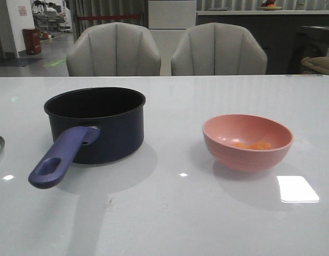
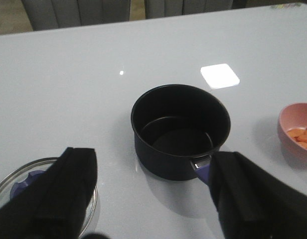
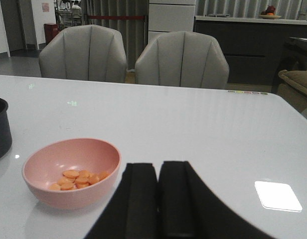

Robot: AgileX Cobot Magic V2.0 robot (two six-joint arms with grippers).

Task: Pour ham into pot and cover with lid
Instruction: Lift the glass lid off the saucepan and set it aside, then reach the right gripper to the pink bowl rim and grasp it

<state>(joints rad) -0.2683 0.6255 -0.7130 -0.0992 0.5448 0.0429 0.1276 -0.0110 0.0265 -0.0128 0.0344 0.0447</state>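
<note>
the pot [image 1: 103, 124] is standing upright on the white table [image 1: 170, 213], well to the left of the pink bowl [image 1: 247, 141], and its black inside is showing bare. the ham [image 3: 76, 179] is lying as a small heap of flat orange discs in the bottom of that bowl, apart from the pot. the left gripper [image 2: 153, 194] is hanging with its jaws spread wide and holding nothing; in the left wrist view the pot is sitting just beyond the two dark fingers [image 2: 64, 194]. the lid [image 2: 24, 186] is lying flat on the table beside the pot, half hidden under one finger. the right gripper [image 3: 158, 199] is hovering near the bowl with its fingers pressed together, gripping nothing. the pot's long purple-blue handle [image 1: 62, 157] is pointing from the pot toward the robot, slightly leftward.
</note>
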